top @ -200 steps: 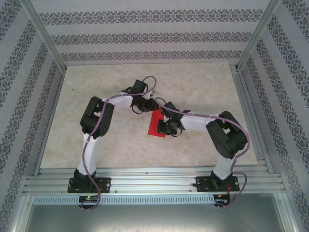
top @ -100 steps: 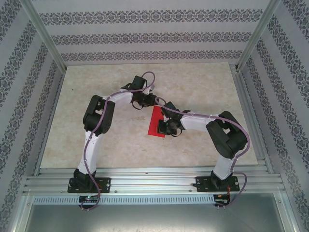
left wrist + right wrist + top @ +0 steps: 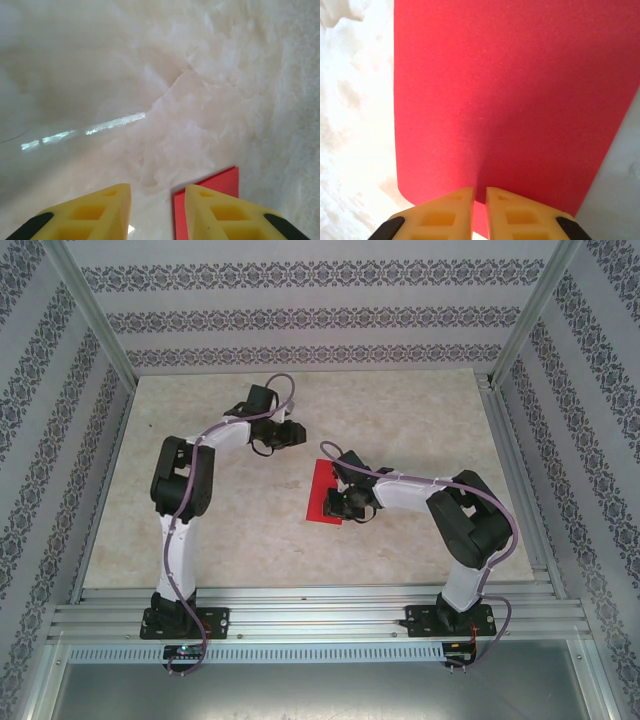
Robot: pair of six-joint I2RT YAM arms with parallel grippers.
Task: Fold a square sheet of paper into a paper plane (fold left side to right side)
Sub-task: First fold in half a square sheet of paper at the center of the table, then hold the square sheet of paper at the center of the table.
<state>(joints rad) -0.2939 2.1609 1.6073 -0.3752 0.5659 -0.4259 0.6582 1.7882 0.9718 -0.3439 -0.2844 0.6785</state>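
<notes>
The red sheet of paper point(image 3: 322, 496) lies flat on the table as a folded upright rectangle, a little right of centre. My right gripper point(image 3: 337, 504) hovers low over its lower right part. In the right wrist view the paper point(image 3: 500, 100) spreads beyond my right gripper point(image 3: 479, 192), whose jaws stand a narrow slit apart with nothing pinched. My left gripper point(image 3: 297, 433) is up and to the left of the paper, clear of it. In the left wrist view my left gripper point(image 3: 157, 200) is open and empty, and a corner of the paper point(image 3: 220, 180) peeks from behind the right finger.
The pale marble tabletop point(image 3: 200, 530) is boxed in by patterned walls and aluminium posts point(image 3: 95, 315). A metal rail point(image 3: 320, 615) carrying both arm bases runs along the near edge. Bare table lies left of and behind the paper.
My left arm has swung back to the left, away from the paper's top edge, and its jaws have widened a little. The right jaws have parted slightly over the paper.
</notes>
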